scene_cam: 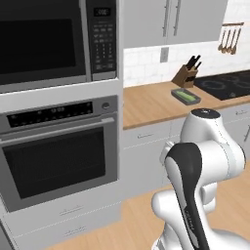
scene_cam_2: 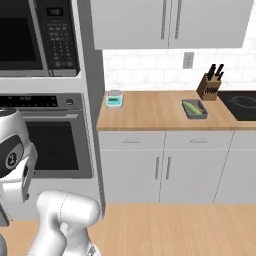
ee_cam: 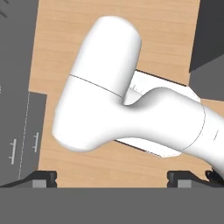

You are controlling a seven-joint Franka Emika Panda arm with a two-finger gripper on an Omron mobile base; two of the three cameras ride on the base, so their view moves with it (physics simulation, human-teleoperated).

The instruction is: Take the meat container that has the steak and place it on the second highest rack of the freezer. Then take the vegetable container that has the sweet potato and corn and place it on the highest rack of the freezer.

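Gripper (ee_cam: pixel 112 178) wide open, empty, aimed down at the wood floor (ee_cam: pixel 100 35); corn (scene_cam_2: pixel 193 107) in tray (scene_cam_2: pixel 201 114) on counter (scene_cam_2: pixel 150 112) center-right, right base view adds a scale (scene_cam_2: pixel 114 99) left of it.

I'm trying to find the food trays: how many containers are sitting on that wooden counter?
1 tray: a dark container holding something long and green lies on the wooden counter beside the knife block. Other trays may be out of frame.

Matt wooden counter (scene_cam_2: pixel 150 112), wooden knife block (scene_cam_2: pixel 208 86), glossy black cooktop (scene_cam_2: pixel 242 105), brushed-metal oven (scene_cam: pixel 58 146), white tiled wall (scene_cam_2: pixel 145 67).
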